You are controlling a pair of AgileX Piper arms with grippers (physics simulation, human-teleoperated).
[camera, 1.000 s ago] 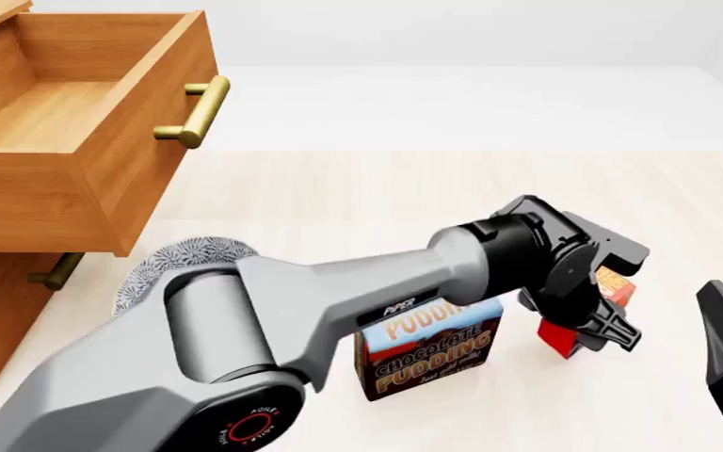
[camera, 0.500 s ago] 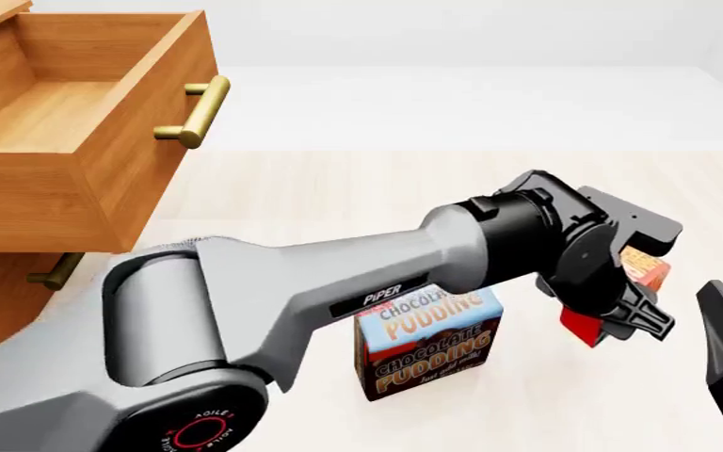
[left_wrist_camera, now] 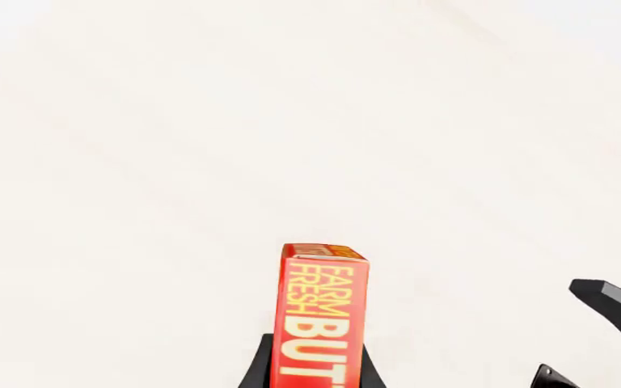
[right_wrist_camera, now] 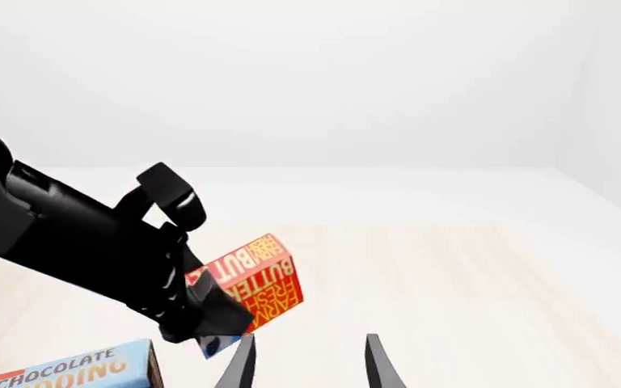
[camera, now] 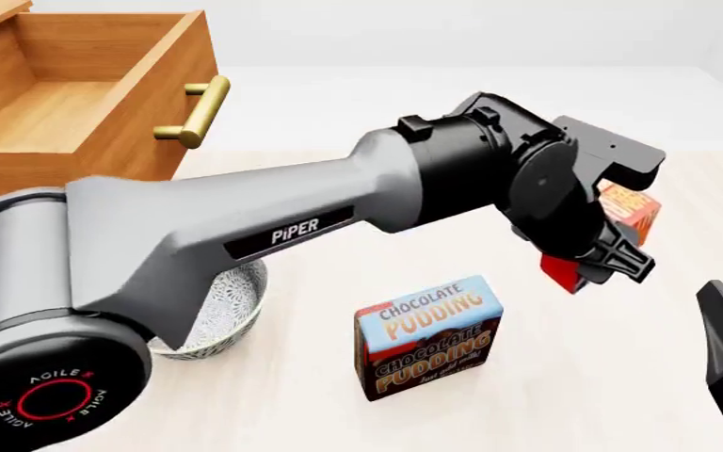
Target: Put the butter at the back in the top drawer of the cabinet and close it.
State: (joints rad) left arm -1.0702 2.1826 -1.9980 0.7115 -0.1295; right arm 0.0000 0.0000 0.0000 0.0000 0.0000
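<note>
Holding the butter (camera: 623,215) clear above the table (camera: 375,188), pinched between the closed fingers of the left gripper (camera: 594,254), with the box riding well right of the chocolate pudding box (camera: 428,335) and tilted in the grip. Showing, in the left wrist view, the butter (left_wrist_camera: 323,319) running lengthwise along the fingers, its narrow red side with yellow lettering facing the camera and its far end sticking out past the fingertips. Sitting far across the scene from the top drawer (camera: 86,104) of the cabinet (camera: 35,174), which is standing pulled out at the far left with its brass handle (camera: 196,113) turned toward the open table and its wooden floor bare as far as visible. Making the coming move, most likely, a long carry leftward and away from the camera, ending with the box lowered over the drawer's front wall toward its rear. Leaving the left arm the obvious one for it, already gripping the load and rooted on the cabinet's side. Idling low at the right edge, the right gripper (right_wrist_camera: 308,364) parted and gripping nothing, the butter (right_wrist_camera: 255,279) hanging just ahead of its fingers. Resting near the left arm's base, a patterned bowl (camera: 217,315), partly hidden.
</note>
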